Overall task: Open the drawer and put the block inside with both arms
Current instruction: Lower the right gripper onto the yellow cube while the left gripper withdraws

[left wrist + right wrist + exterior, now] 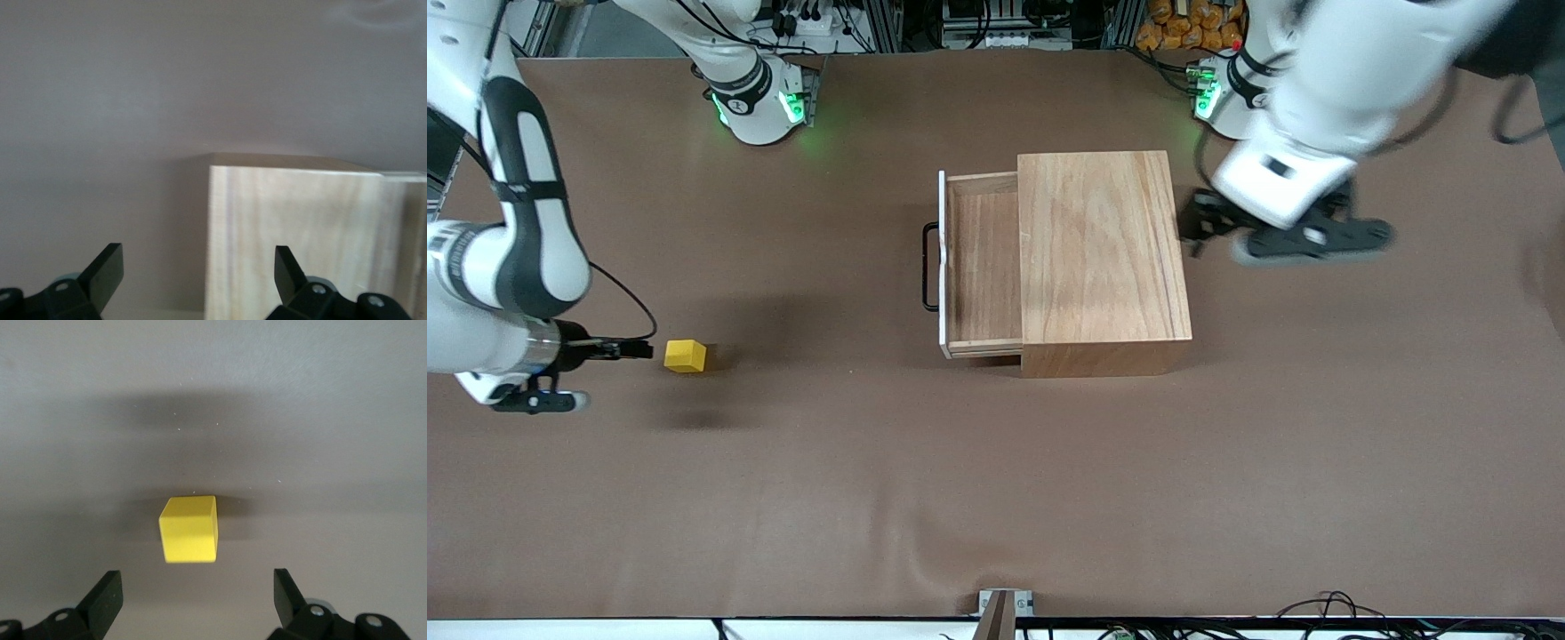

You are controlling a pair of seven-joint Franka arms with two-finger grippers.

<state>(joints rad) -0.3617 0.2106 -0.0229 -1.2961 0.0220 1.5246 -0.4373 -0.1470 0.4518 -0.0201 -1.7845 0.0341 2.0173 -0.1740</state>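
Observation:
The wooden box point(1103, 258) stands mid-table with its drawer point(983, 267) pulled out toward the right arm's end; the drawer is empty and its black handle point(930, 267) shows. The yellow block point(685, 356) lies on the table toward the right arm's end. My right gripper point(639, 349) is well above the table near the block, open and empty; in the right wrist view the block point(189, 529) sits just ahead of the open gripper point(197, 593). My left gripper point(1195, 226) is open and empty beside the box's closed end, and the box point(300, 233) shows ahead of it point(199, 273).
The brown table cover point(996, 498) is bare nearer the front camera. The arm bases point(760, 107) stand along the table's edge farthest from the front camera. Cables lie at the table edge nearest the front camera point(1325, 609).

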